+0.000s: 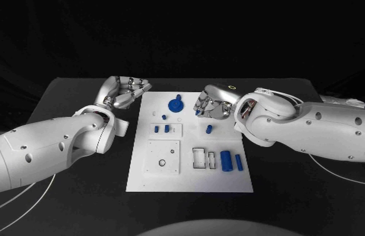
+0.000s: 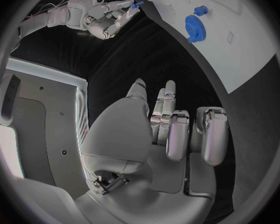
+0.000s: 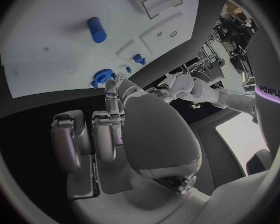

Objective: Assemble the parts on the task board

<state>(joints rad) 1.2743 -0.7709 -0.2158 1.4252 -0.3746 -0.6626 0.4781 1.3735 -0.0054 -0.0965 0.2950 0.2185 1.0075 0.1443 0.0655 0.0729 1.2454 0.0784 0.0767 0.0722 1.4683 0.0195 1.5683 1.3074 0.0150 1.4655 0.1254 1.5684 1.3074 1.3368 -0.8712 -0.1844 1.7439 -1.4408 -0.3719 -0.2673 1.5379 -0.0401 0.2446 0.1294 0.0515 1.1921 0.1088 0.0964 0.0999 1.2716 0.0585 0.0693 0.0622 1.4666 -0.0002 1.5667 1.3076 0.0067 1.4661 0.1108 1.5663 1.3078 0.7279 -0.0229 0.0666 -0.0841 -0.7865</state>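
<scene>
- Black table (image 1: 68,194) fills our head view, matte and dark, with blackness behind its far edge.
- Our left hand (image 1: 124,93) sits over the bare black surface just beside the board's far left corner; its fingers are curled in toward the palm, and the left wrist view shows nothing in them.
- White task board (image 1: 228,180) lies in the middle of the table, its long sides running away from us.
- On the board we see a blue gear (image 1: 176,105) at the far end, small blue pegs (image 1: 161,129) at mid-board, a white square plate (image 1: 163,156) near us on the left, and two blue cylinders (image 1: 231,160) lying side by side on the right.
- Our right hand (image 1: 212,103) hangs over the board's far right part; its bent fingers grip a small blue peg.
- A small blue peg (image 1: 209,128) stands on the board just beside that hand, on our side of it.
</scene>
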